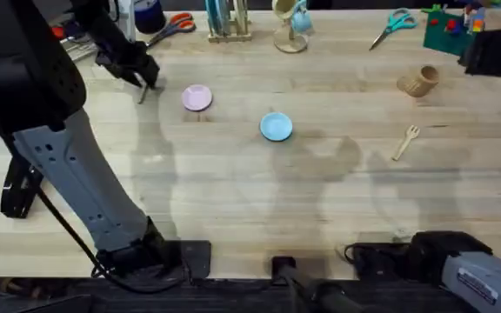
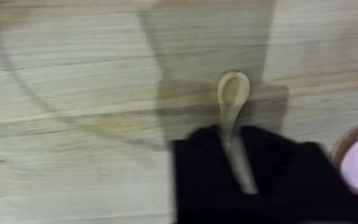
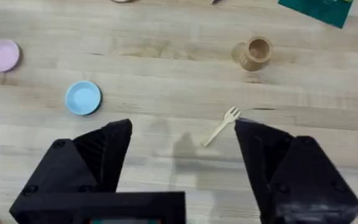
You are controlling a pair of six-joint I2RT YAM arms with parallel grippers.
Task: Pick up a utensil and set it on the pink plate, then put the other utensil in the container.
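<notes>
Currently left end effector is closing on spoon by its handle, bowl still down at tabletop, just beside pink plate. Lift, carry sideways over plate centre, lower, then release (handle thin, may slip). Right end effector wide, idle.

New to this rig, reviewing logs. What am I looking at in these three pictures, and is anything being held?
Two robot arms sit at a wooden table. The overhead view comes from a fixed camera above their bases; the other two come from cameras on each wrist. The left gripper is closing on a small wooden spoon, beside the pink plate. The right gripper is open, holding nothing, near its base. On the table lie a wooden fork, a tan ribbed cup and a light blue plate.
</notes>
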